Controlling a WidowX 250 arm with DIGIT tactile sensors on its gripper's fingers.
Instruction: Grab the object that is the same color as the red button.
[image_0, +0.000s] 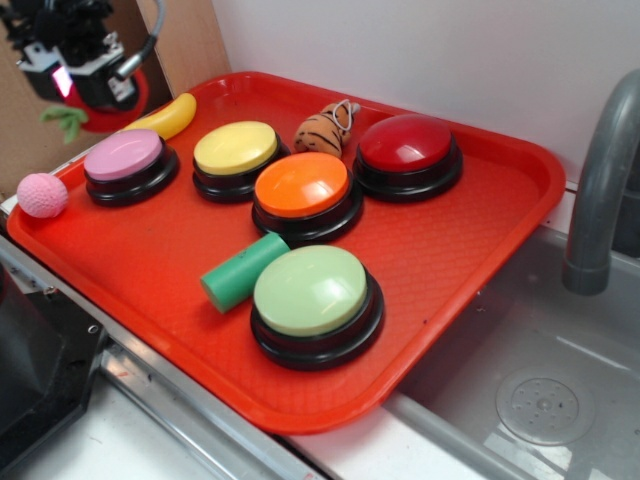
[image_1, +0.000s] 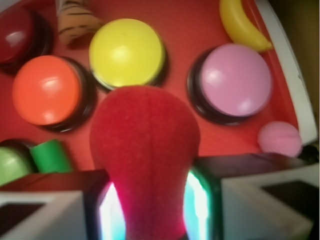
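Clamped in the gripper (image_1: 150, 210): the fuzzy red strawberry (image_1: 145, 150), lifted above the red tray (image_0: 480, 240), over its left part near the pink button (image_0: 125, 158). Across the tray from there, by the striped toy (image_0: 322, 130): the red button (image_0: 407, 147).

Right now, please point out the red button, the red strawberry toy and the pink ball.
red button (image_0: 407, 143): exterior view, on its domed top.
red strawberry toy (image_1: 145, 145): wrist view, on its fuzzy body, held in the gripper (image_1: 150, 207).
pink ball (image_0: 42, 195): exterior view, on its textured middle.
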